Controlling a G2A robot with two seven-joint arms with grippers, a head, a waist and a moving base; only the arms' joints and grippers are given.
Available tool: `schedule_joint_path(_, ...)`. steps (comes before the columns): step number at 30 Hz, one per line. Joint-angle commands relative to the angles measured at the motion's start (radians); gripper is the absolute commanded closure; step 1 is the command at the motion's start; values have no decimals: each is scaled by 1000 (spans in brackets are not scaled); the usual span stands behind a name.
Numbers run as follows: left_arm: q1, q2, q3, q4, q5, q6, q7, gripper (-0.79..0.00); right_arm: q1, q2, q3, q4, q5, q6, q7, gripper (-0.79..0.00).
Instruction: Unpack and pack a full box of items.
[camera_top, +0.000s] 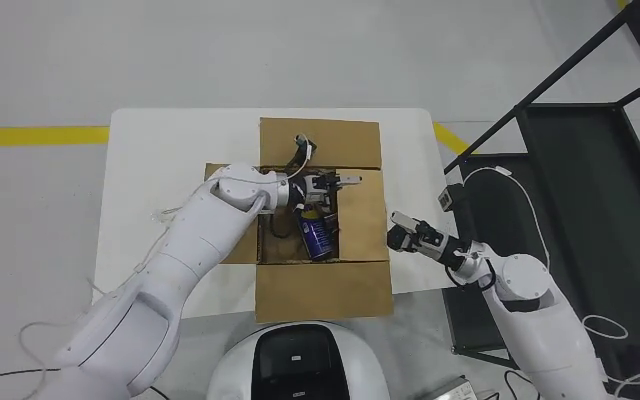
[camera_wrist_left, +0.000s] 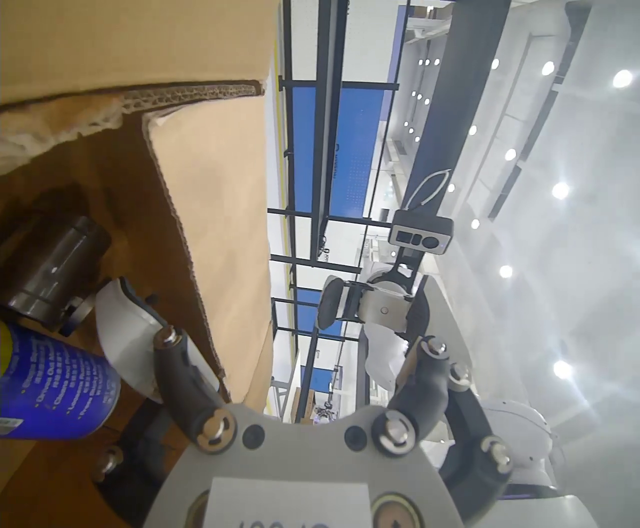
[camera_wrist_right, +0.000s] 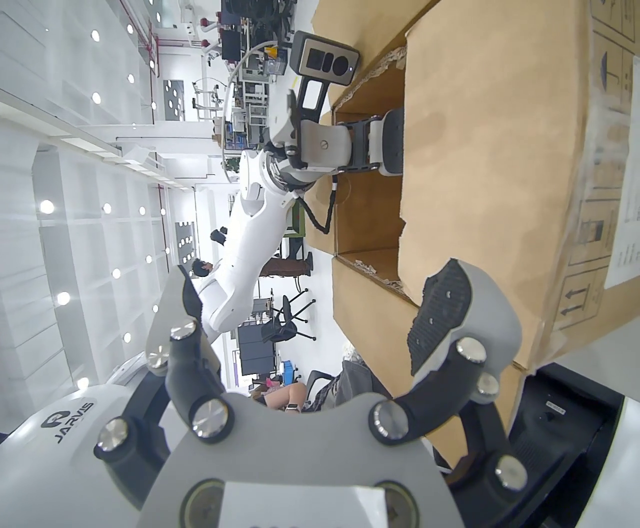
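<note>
So the brown corrugated cardboard box (camera_top: 320, 140) sits mid-way across the white worktop (camera_top: 170, 150) with three flaps folded out and the right-hand one still folded in over part of the opening. That last flap still partly blocks an arm coming in from above. Inside there's a blue cylindrical spray can (camera_top: 318, 238), leaning or lying down (can't tell which), toward the robot's side of the box. Right by it in the left wrist view is a dark grey cylinder (camera_wrist_left: 55, 270). It looks like it touches the can's top end, but I wouldn't swear to it. The arm covers much of the inside, so no idea what else is down there.

The left end effector (camera_top: 335, 183) is down in the opening, close to the flap on the robot's right side, spread wide and holding nothing. In its wrist view one white finger (camera_wrist_left: 125, 325) is inside, just beside the can, and the right-hand flap lines up between the two fingers. Whether it really straddles that flap, I can't say. My guess is it's about to open that flap, so unpacking is the step in hand and it's not far along.

The right end effector (camera_top: 398, 232) hangs outside the box, near the edge of the right-hand flap, also wide open and empty. Moving there it's out of the left arm's way, yet close enough to steady the box, I'd guess. One thing to watch: wide fingers that near the wall could snag the cardboard.
</note>
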Motion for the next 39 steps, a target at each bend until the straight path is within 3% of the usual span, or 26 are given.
schedule_joint_path(1,-8,-17,1,37,-26,-33,-6,-785,1,0,-11,-10,-15,12,-2,-785)
schedule_joint_path(9,-46,-58,-34,93,-147,-165,-112,-785,4,2,-79,-53,-73,75,60,-785)
schedule_joint_path(21,-83,-120,-14,112,-159,-169,-158,-785,-36,10,-93,-91,36,92,213,-785)
schedule_joint_path(29,-95,-161,-8,134,-190,-178,-210,-785,-28,6,-126,-64,15,73,128,-785)
schedule_joint_path(39,-106,-201,-5,193,-204,-195,-285,-785,-90,-5,-88,-70,25,-78,-100,-785)
